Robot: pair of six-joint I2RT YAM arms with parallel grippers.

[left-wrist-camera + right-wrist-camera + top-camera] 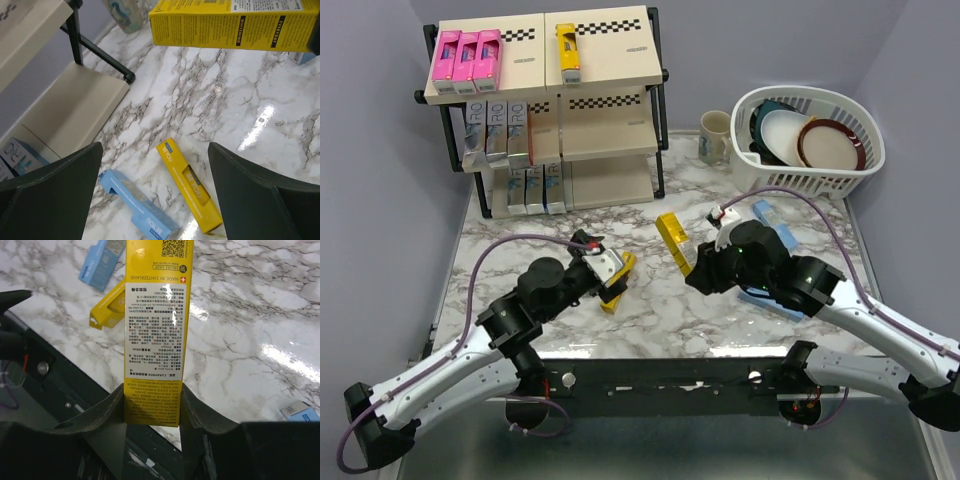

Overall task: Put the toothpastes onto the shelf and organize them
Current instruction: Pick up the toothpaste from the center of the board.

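My right gripper [700, 264] [152, 390] is shut on the end of a yellow toothpaste carton [674, 238] [156, 330], held above the marble table; that carton also shows in the left wrist view [235, 22]. My left gripper [608, 268] [155, 148] is open above a second yellow carton [190, 186] [620, 283] and a light blue carton [137, 206], both flat on the table. The shelf [610, 50] at the back left holds three pink cartons [467, 55] and one yellow carton [567, 52] on top, silver ones [498, 128] in the middle and more silver ones [535, 188] below.
A white dish basket [810, 130] with plates and a mug [714, 135] stand at the back right. More light blue cartons lie by the right arm [768, 213], one partly under it [765, 298]. The table's front edge [65, 375] is close below the right gripper.
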